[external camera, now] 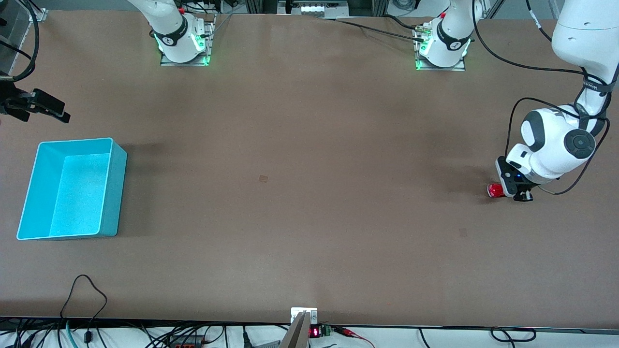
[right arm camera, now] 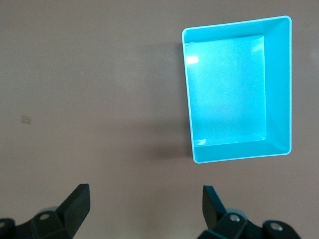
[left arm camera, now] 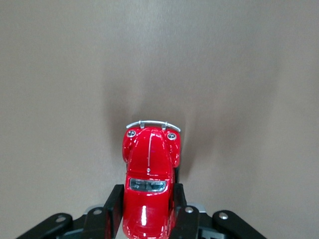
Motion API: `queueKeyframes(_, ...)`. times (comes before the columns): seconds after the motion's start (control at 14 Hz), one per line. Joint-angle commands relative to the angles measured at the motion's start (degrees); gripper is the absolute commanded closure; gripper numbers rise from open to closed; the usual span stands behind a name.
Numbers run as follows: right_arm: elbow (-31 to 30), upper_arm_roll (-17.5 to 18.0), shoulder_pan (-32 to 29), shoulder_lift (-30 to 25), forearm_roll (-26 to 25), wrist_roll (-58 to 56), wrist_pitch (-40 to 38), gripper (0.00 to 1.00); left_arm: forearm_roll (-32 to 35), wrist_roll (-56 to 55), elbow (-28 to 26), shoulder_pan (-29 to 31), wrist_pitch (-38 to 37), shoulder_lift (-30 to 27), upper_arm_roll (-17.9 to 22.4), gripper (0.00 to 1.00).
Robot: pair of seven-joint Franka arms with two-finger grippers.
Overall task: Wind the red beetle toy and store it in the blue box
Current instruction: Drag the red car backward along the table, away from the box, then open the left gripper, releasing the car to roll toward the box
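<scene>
The red beetle toy is low over the table at the left arm's end, with my left gripper shut on it. In the left wrist view the toy pokes out from between the two black fingers, which press on its sides, its silver bumper pointing away from the wrist. Whether its wheels touch the table I cannot tell. The blue box stands empty at the right arm's end. My right gripper hangs open near the table's edge, farther from the front camera than the box. In its wrist view the gripper holds nothing, and the box shows ahead.
The brown table stretches bare between the toy and the box. Both arm bases stand along the table's edge farthest from the front camera. Cables run along the nearest edge.
</scene>
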Motion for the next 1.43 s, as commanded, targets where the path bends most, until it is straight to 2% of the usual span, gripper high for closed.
queueKeyframes(0.0,0.3,0.4,-0.6,0.0,-0.3,-0.1,-0.2,0.00,0.8,1.9,2.3,1.9,-0.8,2.5,-0.1,0.74)
queueKeyframes(0.29,0.3,0.4,-0.6,0.0,-0.3,-0.1,-0.3,0.00,0.8,1.9,2.4,1.9,-0.8,2.5,-0.1,0.73)
queueKeyframes(0.36,0.3,0.4,-0.6,0.1,-0.3,-0.1,-0.3,0.00,0.8,1.8,2.9,1.9,-0.8,2.5,-0.1,0.67)
queueKeyframes(0.43,0.3,0.4,-0.6,0.0,-0.3,-0.1,-0.3,0.00,0.8,1.8,3.2,2.0,-0.8,2.5,-0.1,0.38)
queueKeyframes(0.5,0.3,0.4,-0.6,0.0,-0.3,-0.1,-0.3,0.00,0.8,1.9,3.3,2.1,-0.8,2.0,-0.1,0.00)
queueKeyframes(1.0,0.3,0.4,-0.6,0.1,-0.3,-0.1,-0.2,0.00,0.7,1.3,3.2,2.1,-1.7,-0.4,-0.2,0.00)
queueKeyframes(1.36,0.3,0.4,-0.6,0.1,-0.3,-0.1,-0.1,0.00,0.6,0.7,3.3,2.1,-8.6,-3.9,-0.1,0.00)
